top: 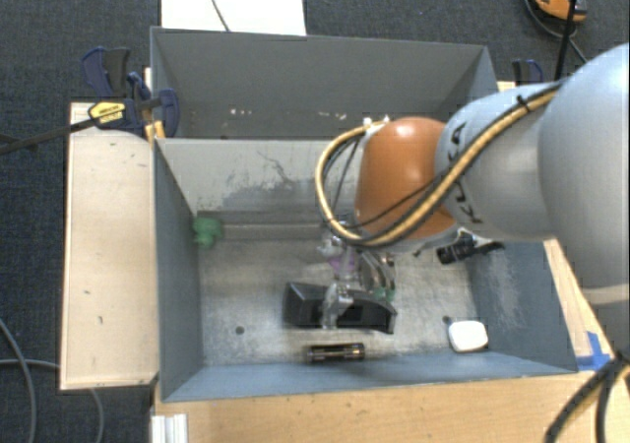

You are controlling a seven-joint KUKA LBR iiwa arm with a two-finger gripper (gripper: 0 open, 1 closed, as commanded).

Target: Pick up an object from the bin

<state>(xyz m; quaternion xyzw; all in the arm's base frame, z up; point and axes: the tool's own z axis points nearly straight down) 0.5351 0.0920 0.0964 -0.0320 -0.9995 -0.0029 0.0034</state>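
gripper [345, 299] hanging low over black blocks [303, 304] | whether apart or together: cannot tell | should be centring on one block, lifting straight

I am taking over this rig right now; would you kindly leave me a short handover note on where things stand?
Gripper: low over the middle of the bin floor, between a black block toward the view's left and a black piece toward its right. Whether it grips either cannot be told.
Elsewhere: dark bar by the near wall, white rounded piece in the near right corner, green lump at the far left.
Done: the approach. Nothing is lifted.
Left: secure one thing and raise it out.
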